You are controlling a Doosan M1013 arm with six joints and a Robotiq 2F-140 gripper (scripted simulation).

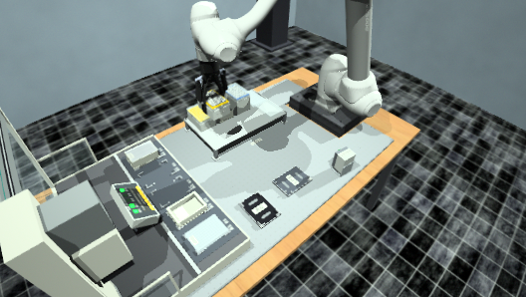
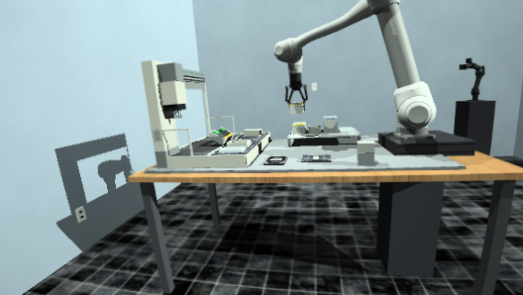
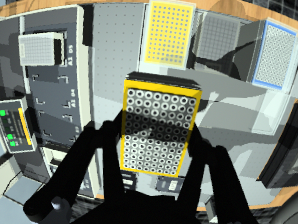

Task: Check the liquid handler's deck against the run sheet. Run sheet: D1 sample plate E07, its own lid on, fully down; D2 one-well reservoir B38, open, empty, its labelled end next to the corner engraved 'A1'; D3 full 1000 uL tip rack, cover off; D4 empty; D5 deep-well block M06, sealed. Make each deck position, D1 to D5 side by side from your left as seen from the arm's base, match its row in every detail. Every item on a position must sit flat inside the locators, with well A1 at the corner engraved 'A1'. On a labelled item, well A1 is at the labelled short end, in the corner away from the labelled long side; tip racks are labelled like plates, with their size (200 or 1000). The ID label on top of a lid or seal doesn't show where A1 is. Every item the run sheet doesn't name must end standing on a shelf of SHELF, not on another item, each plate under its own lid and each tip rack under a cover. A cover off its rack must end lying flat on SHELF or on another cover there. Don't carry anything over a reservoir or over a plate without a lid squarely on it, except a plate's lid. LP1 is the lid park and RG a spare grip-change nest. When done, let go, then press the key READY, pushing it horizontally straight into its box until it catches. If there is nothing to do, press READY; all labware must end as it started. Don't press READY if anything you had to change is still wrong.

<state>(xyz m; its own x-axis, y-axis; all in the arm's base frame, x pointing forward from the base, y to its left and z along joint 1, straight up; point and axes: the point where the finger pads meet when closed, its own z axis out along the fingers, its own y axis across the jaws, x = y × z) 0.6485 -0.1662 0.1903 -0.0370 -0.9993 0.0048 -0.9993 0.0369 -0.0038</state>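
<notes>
My gripper [image 1: 211, 96] is shut on a yellow-rimmed tip rack [image 1: 218, 107] with no cover, its top showing rows of tips. It holds the rack high above the shelf [image 1: 238, 126]; in the exterior view the gripper [image 2: 296, 100] and rack [image 2: 296, 108] hang well clear of it. In the wrist view the rack [image 3: 158, 135] sits between the fingers, long axis along the view. On the shelf lie a yellow-topped item [image 3: 169, 31], a grey item [image 3: 220, 39] and a blue-rimmed rack [image 3: 274, 56]. The deck [image 1: 174, 199] holds a grey block [image 1: 141, 153], an open white reservoir [image 1: 186, 208] and a lidded plate [image 1: 206, 234].
The liquid handler's head hangs over the deck's left end. Two black nests [image 1: 259, 209] [image 1: 292, 181] lie on the mat. A small grey key box [image 1: 344, 160] stands near the arm's base [image 1: 329, 112].
</notes>
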